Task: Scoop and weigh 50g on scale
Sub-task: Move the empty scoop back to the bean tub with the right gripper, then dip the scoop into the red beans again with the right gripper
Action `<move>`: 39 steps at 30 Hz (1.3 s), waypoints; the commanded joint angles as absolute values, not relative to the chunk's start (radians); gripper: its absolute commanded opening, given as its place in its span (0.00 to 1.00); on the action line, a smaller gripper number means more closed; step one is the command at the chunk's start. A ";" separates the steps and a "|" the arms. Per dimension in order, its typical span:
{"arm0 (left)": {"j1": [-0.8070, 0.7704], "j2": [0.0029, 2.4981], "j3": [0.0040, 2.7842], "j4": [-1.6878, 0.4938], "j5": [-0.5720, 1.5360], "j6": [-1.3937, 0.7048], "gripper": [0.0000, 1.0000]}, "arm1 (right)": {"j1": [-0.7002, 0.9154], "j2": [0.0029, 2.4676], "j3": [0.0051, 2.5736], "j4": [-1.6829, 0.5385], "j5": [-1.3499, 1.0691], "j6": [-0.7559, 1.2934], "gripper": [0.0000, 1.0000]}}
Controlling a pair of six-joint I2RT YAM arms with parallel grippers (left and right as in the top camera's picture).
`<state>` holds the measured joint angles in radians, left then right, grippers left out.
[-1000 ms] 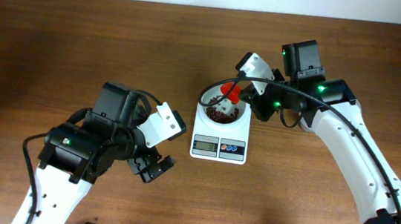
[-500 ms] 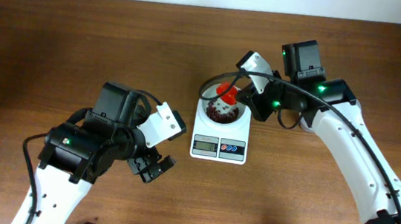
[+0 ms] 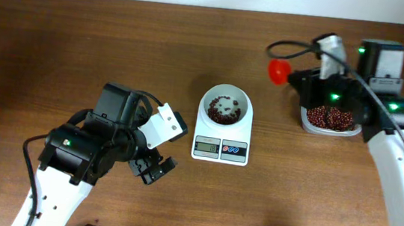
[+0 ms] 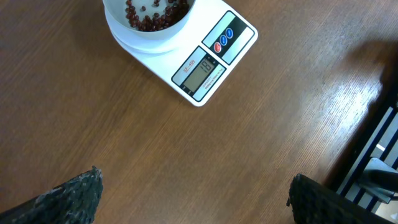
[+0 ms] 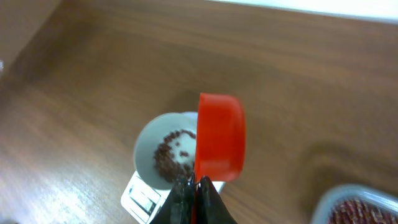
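Observation:
The white scale (image 3: 221, 149) stands mid-table, and its round white bowl (image 3: 226, 105) holds a small heap of dark red-brown beans (image 3: 222, 112). My right gripper (image 3: 301, 78) is shut on the handle of the orange-red scoop (image 3: 279, 71), which hangs above the table to the right of the scale, beside the clear tub (image 3: 328, 120). In the right wrist view the scoop (image 5: 219, 137) is tilted on its side, with the bowl (image 5: 163, 155) behind it. My left gripper (image 4: 196, 199) stands open and empty over bare wood, near the front of the scale (image 4: 211, 59).
The clear tub holds many more beans (image 3: 329, 116) and lies under my right arm; its rim (image 5: 348, 198) shows at the lower right of the right wrist view. A black cable (image 3: 299, 45) loops above the scoop. A pale wall edge runs along the table's far side.
My right gripper has carried the scoop away from over the bowl, moving right and back to beside the tub. The left arm has not moved.

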<state>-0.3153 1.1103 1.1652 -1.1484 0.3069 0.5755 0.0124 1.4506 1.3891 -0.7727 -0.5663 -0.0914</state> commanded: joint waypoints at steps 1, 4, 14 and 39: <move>-0.311 1.099 1.183 -1.150 0.310 0.562 0.99 | -0.064 1.439 1.393 -0.822 -0.564 -0.044 0.04; -0.311 1.099 1.183 -1.150 0.310 0.562 0.99 | -0.115 1.440 1.393 -0.898 -0.493 -0.048 0.04; -0.311 1.099 1.183 -1.150 0.310 0.562 0.99 | -0.125 1.454 1.393 -0.995 -0.117 -0.079 0.04; -0.311 1.099 1.183 -1.150 0.311 0.562 0.99 | -0.125 1.692 1.377 -0.880 0.148 -0.182 0.04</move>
